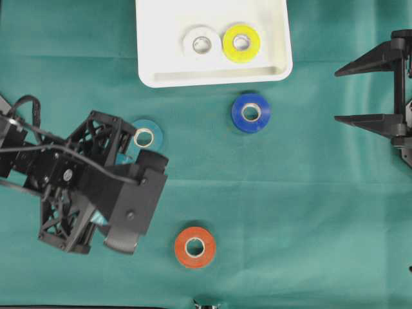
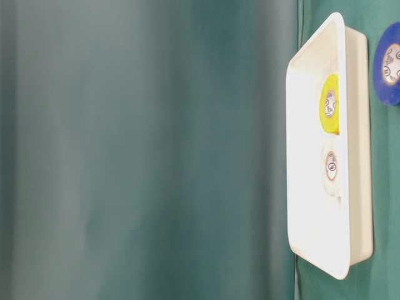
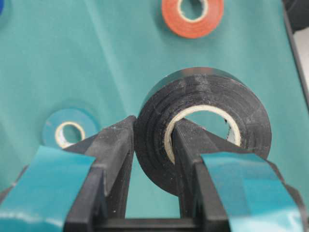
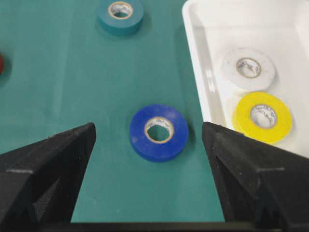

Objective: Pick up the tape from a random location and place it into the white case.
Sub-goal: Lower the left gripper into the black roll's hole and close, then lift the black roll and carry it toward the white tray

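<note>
My left gripper [image 3: 154,128] is shut on a black tape roll [image 3: 203,96]: one finger is outside the roll's wall and the other is inside its core. From overhead this gripper [image 1: 152,159] is at the left, below the white case [image 1: 212,76]. Inside the case lie a white roll [image 1: 201,43] and a yellow roll [image 1: 241,42]. A blue roll [image 1: 250,112] lies flat on the cloth just below the case. My right gripper [image 1: 339,95] stands open at the right edge, with nothing between its fingers. The blue roll [image 4: 159,131] lies ahead of it.
A teal roll [image 1: 147,134] lies right beside the left gripper. An orange roll [image 1: 195,247] sits near the front edge. Green cloth covers the table. The table-level view shows the case [image 2: 359,125] from the side, with the yellow and white rolls in it.
</note>
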Robot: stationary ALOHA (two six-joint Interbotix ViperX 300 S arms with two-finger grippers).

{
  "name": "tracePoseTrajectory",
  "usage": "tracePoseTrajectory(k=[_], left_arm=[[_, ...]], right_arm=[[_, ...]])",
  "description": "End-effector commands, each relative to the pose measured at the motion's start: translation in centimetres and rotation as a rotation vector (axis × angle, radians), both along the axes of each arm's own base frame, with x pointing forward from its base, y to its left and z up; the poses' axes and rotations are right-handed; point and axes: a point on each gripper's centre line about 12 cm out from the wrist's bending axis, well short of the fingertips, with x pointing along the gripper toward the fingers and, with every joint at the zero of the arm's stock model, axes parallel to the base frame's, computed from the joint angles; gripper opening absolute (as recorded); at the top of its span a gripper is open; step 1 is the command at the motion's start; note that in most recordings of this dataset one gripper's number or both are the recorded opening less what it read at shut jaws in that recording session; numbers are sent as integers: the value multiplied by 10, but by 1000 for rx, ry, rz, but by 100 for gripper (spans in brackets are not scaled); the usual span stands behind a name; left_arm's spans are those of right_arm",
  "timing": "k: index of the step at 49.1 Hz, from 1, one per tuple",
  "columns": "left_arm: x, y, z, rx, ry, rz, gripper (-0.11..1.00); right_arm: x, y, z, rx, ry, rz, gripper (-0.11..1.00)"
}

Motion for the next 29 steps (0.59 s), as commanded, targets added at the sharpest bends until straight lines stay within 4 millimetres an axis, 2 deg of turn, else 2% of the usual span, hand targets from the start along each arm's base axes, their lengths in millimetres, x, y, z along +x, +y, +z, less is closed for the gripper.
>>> tracePoseTrajectory(k=[1, 7, 29], left_arm=[[0, 13, 17, -11, -50, 36, 18], [5, 32, 18, -9, -53, 88, 18], [17, 118, 18, -6, -86, 332, 18]], right_arm=[[2, 0, 3, -3, -9, 1, 86], [2, 0, 3, -4, -7, 1, 86], [2, -1, 1, -7, 0, 0, 86]])
